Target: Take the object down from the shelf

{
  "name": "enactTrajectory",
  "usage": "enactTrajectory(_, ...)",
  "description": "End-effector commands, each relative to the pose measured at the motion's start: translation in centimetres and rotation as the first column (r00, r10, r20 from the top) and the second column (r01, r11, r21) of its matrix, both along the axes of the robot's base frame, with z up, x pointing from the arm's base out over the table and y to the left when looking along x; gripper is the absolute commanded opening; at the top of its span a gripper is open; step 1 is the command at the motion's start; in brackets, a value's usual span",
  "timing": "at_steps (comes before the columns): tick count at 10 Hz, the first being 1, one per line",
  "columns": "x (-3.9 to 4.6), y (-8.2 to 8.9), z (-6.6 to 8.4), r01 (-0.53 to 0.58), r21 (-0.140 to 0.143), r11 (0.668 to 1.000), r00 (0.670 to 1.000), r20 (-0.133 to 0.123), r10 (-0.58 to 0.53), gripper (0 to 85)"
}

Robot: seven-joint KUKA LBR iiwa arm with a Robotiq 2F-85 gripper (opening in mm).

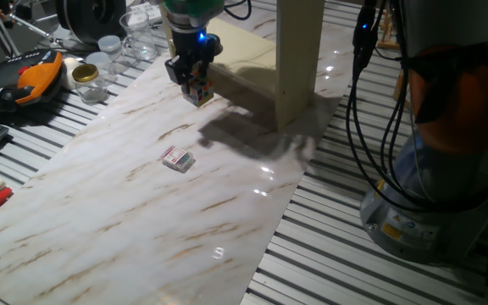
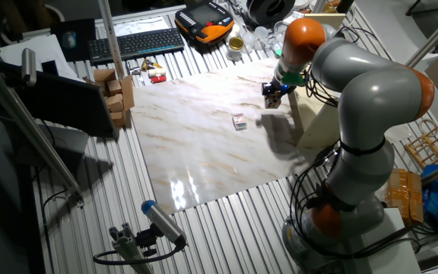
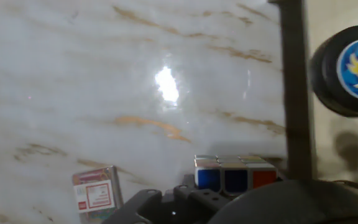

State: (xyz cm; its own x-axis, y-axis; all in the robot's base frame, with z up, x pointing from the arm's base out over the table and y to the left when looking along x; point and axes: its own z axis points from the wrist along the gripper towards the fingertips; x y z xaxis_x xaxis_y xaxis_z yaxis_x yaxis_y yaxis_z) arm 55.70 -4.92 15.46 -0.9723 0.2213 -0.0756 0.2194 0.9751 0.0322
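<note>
The gripper [image 1: 195, 74] is clenched on the cube [image 1: 199, 91], carrying it just in front of the shelf [image 1: 299, 59] and well above the marble board [image 1: 142, 212]. The cube is off the shelf; it does not yet touch the board, but hangs well clear of it. The step in hand is the set-down, so I judge it best to lower straight down, slowly, keeping the cube level so a flat face meets the board, and to part the fingers only once it rests there. Keep clear of the shelf's upright panel on the way, and of the small card box [image 1: 177, 158], which lies well apart toward the near edge.

The cube is a small puzzle cube with coloured tiles; the hand view shows blue and orange-red squares along its face [image 3: 235, 177], the rest hidden by the fingers. It sits square in the grip, not visibly tilted. A black disc with a blue and yellow emblem [image 3: 353, 71] lies beyond the panel
</note>
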Motion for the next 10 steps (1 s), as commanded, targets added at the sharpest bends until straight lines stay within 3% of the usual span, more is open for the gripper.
enactTrajectory(1,0.0,-0.01,0.01,0.0,0.002,1.0,1.0,0.001,0.0,0.0)
enactTrajectory(2,0.0,-0.01,0.01,-0.008,-0.001,1.0,1.0,0.007,0.008,0.0)
enactTrajectory(3,0.0,-0.01,0.01,-0.034,-0.022,0.999,0.999,0.01,0.034,0.0)
enactTrajectory(5,0.0,-0.01,0.01,-0.089,-0.029,0.996,0.996,-0.025,0.088,0.0)
enactTrajectory(7,0.0,-0.01,0.01,-0.15,-0.062,0.987,0.988,-0.056,0.147,0.0)
enactTrajectory(10,0.0,-0.01,0.01,-0.175,-0.016,0.984,0.984,-0.047,0.174,0.0)
